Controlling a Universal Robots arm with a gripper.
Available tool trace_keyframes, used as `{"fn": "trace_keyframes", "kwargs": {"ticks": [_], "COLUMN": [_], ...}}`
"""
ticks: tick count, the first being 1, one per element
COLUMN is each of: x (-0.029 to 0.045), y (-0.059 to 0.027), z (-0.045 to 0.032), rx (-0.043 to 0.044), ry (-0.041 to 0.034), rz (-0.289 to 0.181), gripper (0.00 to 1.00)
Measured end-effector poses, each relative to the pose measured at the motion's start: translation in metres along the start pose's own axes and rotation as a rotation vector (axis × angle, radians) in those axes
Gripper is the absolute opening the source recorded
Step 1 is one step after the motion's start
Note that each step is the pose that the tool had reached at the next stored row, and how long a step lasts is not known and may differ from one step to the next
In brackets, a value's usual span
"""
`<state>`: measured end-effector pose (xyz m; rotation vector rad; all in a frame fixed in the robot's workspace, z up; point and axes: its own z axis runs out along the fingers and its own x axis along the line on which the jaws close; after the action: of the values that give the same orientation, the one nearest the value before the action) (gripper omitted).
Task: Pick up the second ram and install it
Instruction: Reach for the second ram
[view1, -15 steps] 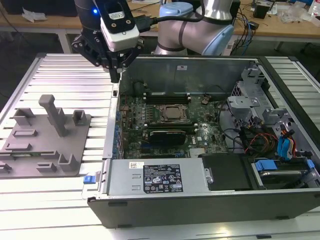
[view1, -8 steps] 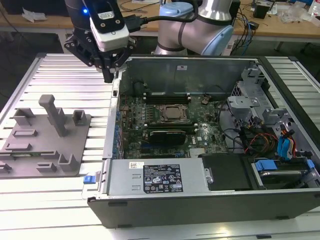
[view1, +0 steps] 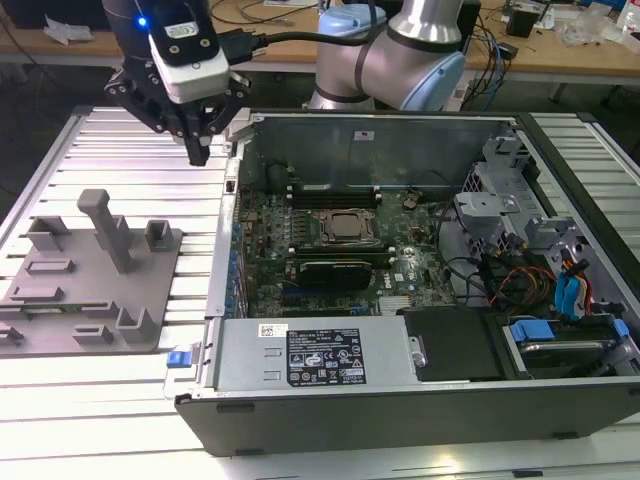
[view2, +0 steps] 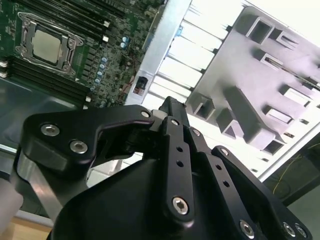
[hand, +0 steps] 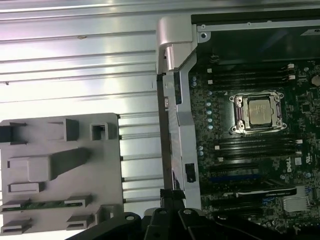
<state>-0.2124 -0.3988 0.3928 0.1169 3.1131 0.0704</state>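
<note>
The second ram (hand: 42, 204) is a thin green stick lying in a slot of the grey fixture (hand: 60, 170), on the side away from the computer case; in the exterior view the second ram (view1: 42, 312) is a thin green strip near the fixture's (view1: 90, 270) front left. My gripper (view1: 200, 150) hangs above the slatted table, between the fixture and the open computer case (view1: 370, 118). It is shut with nothing in it and is clear of the stick. Both wrist views show the gripper's black tips (hand: 172, 197) (view2: 170, 102) closed together.
The case's motherboard (view1: 330, 260) carries a CPU socket (hand: 260, 112) with rows of black memory slots (hand: 252, 145) on both sides. An upright post (view1: 105, 230) rises from the fixture. Drive bays and cables (view1: 540, 260) fill the case on the exterior view's right.
</note>
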Motion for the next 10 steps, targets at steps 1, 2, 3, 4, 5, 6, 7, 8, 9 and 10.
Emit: {"fn": "trace_keyframes", "kwargs": {"ticks": [1,2,3,4,5,6,7,8,9,10], "x": [0.0017,0.0036,0.0060,0.0089,0.0108,0.0128,0.0153,0.0190,0.0239,0.0262], "y": [-0.0001,-0.0003,-0.0005,-0.0007,-0.0008,-0.0010,-0.0012,-0.0014,-0.0018,-0.0019], "z": [0.0000,-0.0001,-0.0001,-0.0002,-0.0003,-0.0004,-0.0004,-0.0005,-0.0006,-0.0007], "rx": [0.0000,0.0000,0.0000,0.0000,0.0000,0.0000,0.0000,0.0000,-0.0001,0.0000], "ry": [0.0000,-0.0001,-0.0001,0.0000,0.0000,0.0000,0.0000,-0.0001,-0.0001,0.0000], "rz": [0.000,0.000,0.000,0.000,0.000,0.000,0.000,0.000,0.000,0.000], "gripper": [0.08,0.08,0.08,0.08,0.08,0.08,0.08,0.08,0.08,0.08]}}
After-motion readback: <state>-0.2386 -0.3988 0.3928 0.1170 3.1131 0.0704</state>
